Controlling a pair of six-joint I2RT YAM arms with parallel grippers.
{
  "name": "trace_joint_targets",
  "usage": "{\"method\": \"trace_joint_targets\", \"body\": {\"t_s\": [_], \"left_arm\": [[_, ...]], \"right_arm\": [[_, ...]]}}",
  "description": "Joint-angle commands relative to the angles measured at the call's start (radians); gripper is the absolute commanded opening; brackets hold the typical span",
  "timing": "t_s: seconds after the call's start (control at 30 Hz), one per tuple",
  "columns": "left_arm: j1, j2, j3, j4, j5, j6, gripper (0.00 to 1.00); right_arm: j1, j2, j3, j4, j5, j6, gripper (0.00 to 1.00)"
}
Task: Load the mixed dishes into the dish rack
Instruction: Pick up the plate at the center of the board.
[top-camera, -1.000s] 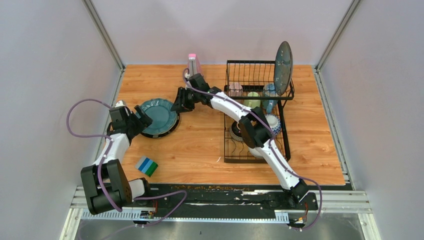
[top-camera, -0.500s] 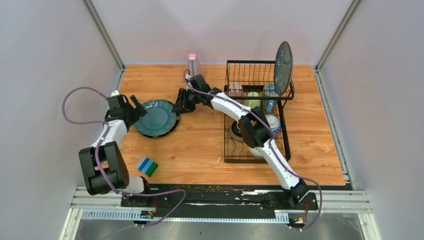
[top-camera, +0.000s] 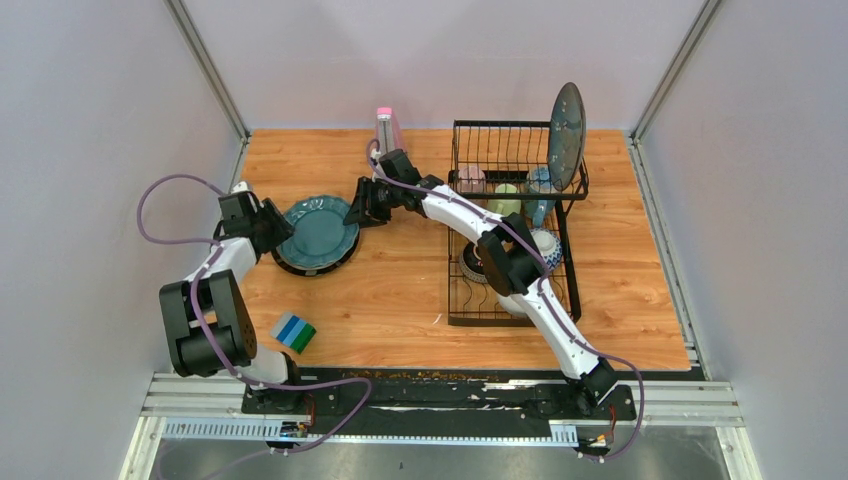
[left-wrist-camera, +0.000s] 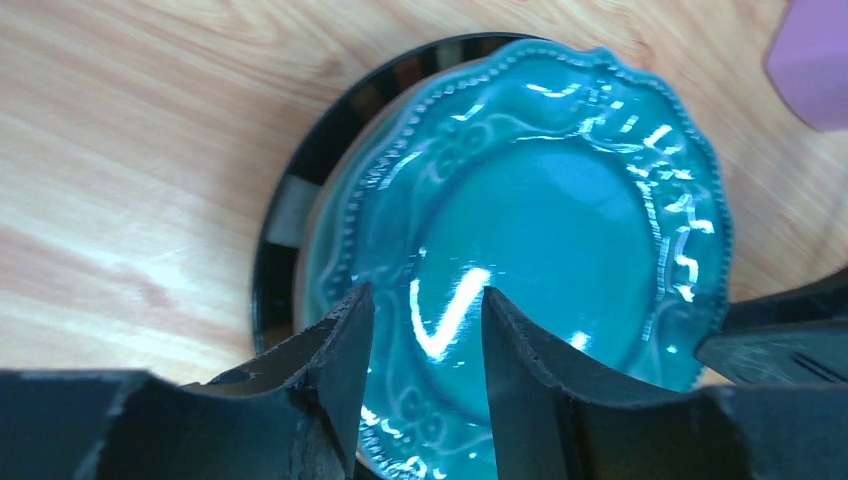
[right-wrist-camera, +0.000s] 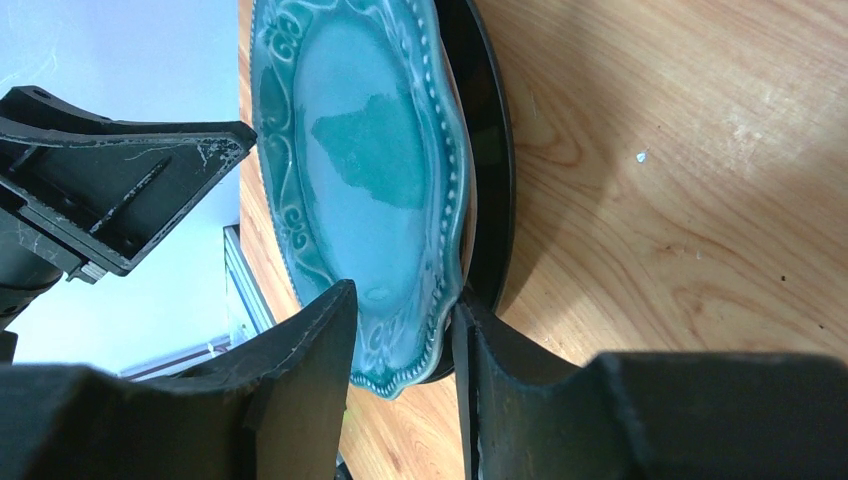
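A teal embossed plate (top-camera: 316, 232) lies on a black plate (top-camera: 300, 268) at the table's left. My right gripper (top-camera: 356, 214) is turned on its side and partly open around the teal plate's (right-wrist-camera: 370, 170) right rim, one finger over it and one under. Over the opposite rim of the teal plate (left-wrist-camera: 540, 210), my left gripper (left-wrist-camera: 427, 295) has its fingers apart and grips nothing. The dish rack (top-camera: 452, 290) stands at the right with a blue-grey plate (top-camera: 565, 122) upright, mugs (top-camera: 471, 178) and bowls (top-camera: 545, 245) inside.
A pink metronome (top-camera: 386, 125) stands at the back, just behind my right gripper. A blue-green striped block (top-camera: 294, 332) lies near the front left. The side walls stand close to the table's left and right edges.
My left arm has swung in toward the teal plate's left rim and its jaws have narrowed from wide. The right arm has stayed put, and the teal plate has slid slightly right.
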Motion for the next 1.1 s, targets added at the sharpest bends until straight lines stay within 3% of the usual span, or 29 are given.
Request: {"method": "trace_joint_targets", "body": {"t_s": [0.0,0.1,0.33,0.47,0.77,0.9,1.07], "left_arm": [[-0.006,0.018,-0.012,0.091,0.140,0.004,0.49],[-0.007,0.035,-0.025,0.119,0.172,0.001,0.46],[-0.009,0.080,-0.037,0.122,0.214,0.009,0.47],[-0.010,0.107,-0.051,0.147,0.230,0.001,0.47],[-0.017,0.128,-0.050,0.168,0.259,-0.009,0.47],[-0.017,0.107,-0.045,0.150,0.239,-0.007,0.54],[-0.017,0.021,-0.056,0.122,0.162,0.003,0.72]], "right_arm": [[0.003,-0.013,0.017,0.035,-0.016,-0.021,0.38],[0.002,-0.034,-0.007,0.035,0.008,-0.036,0.34],[0.002,-0.046,-0.016,0.036,0.010,-0.021,0.35],[0.001,-0.050,-0.027,0.037,0.022,-0.015,0.22],[-0.001,-0.106,-0.092,0.055,0.082,-0.017,0.03],[-0.009,-0.135,-0.124,0.058,0.116,-0.021,0.00],[-0.011,-0.188,-0.181,0.057,0.185,-0.049,0.00]]}}
